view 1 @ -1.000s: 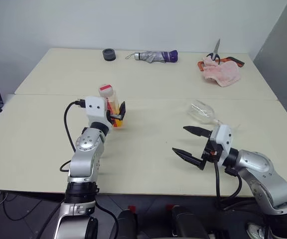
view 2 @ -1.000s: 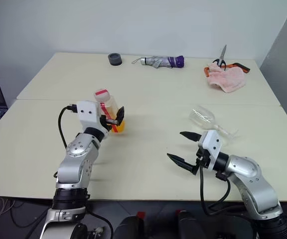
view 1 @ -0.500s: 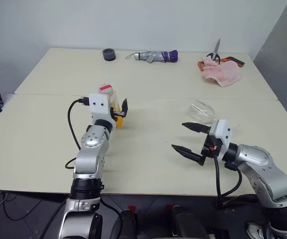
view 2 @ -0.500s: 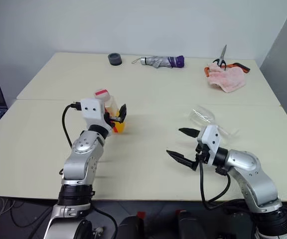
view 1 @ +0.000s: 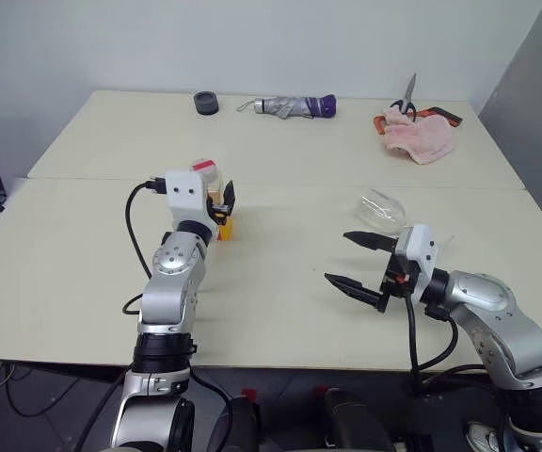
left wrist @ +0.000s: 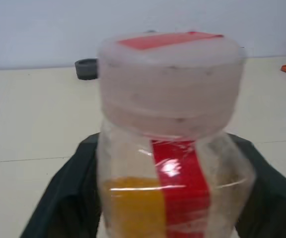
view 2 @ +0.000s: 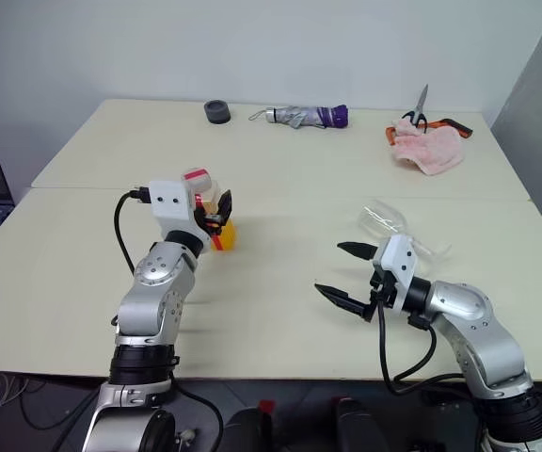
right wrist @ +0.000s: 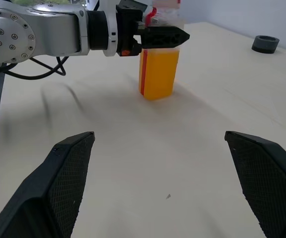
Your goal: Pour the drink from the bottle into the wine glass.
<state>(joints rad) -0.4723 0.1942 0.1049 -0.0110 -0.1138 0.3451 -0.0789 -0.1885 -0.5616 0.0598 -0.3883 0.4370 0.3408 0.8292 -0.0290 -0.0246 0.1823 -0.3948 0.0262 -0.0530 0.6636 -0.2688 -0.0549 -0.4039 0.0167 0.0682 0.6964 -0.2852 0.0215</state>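
Bottle (view 1: pixel 216 193) stood upright left of centre in the left eye view, the left gripper (view 1: pixel 226 200) narrowed around its upper body, while the wine glass (view 1: pixel 382 208) lay on its side right of centre, beyond the wide-spread right gripper (view 1: pixel 352 259). In the left wrist view, black fingers (left wrist: pixel 66 198) flanked the capped bottle, orange drink (left wrist: pixel 133 206) low in frame. In the right wrist view, the bottle sat at upper centre. Good practice, I judged: squeeze squarely below the cap, and stand the glass up before pouring.
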